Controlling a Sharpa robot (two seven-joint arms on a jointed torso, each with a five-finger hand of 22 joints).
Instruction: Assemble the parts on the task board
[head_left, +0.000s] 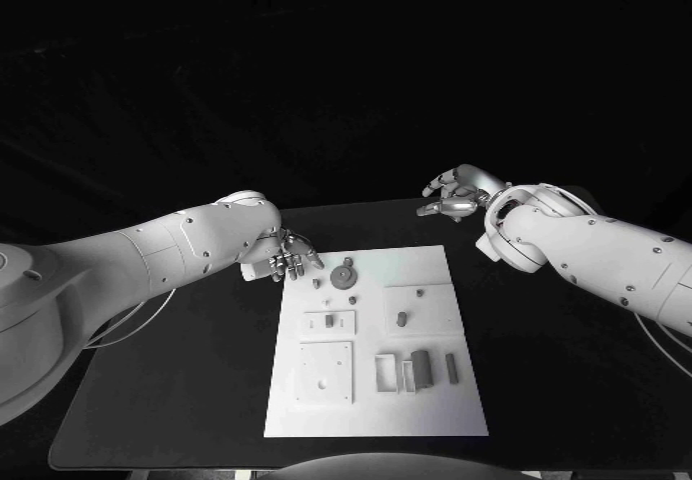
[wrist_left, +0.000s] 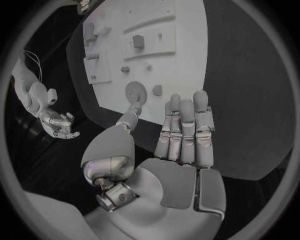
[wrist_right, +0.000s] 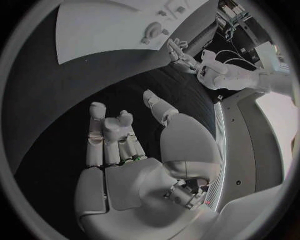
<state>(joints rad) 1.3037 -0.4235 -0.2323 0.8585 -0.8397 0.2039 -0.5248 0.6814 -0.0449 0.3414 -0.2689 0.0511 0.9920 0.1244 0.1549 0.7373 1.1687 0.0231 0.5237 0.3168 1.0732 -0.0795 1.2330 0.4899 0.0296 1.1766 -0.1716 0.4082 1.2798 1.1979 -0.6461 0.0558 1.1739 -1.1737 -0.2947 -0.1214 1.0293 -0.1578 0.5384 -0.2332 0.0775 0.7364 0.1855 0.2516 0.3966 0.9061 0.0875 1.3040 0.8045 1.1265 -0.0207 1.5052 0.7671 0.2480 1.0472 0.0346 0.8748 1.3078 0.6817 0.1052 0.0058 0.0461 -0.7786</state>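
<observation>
The black table (head_left: 173, 400) carries the white task board (head_left: 378, 415), which lies in the middle of the head view with its long axis running from top to bottom of the frame. Nothing stands between either hand and the board.

On the board, a round disc part (head_left: 345, 274) with a short stem sits near the upper left corner, with small pegs (head_left: 418, 293) to its left and below it. Below it lie a flat rectangular plate (head_left: 329, 322) and a larger square plate (head_left: 325, 372) at lower left. At lower right stand an open frame piece (head_left: 389, 372), an upright block (head_left: 421, 366) and a slim bar (head_left: 451, 367), all with their long sides running up and down the frame.

The left hand (head_left: 293, 259) hovers just beside the board's upper left corner, close to the disc. In the left wrist view its fingers (wrist_left: 185, 131) are stretched straight and side by side, the thumb set apart, and they hold nothing.

The right hand (head_left: 459, 195) is in the upper right of the head view, well apart from the board and past its far edge. In the right wrist view its fingers (wrist_right: 109, 137) are extended with the thumb spread, empty.
</observation>
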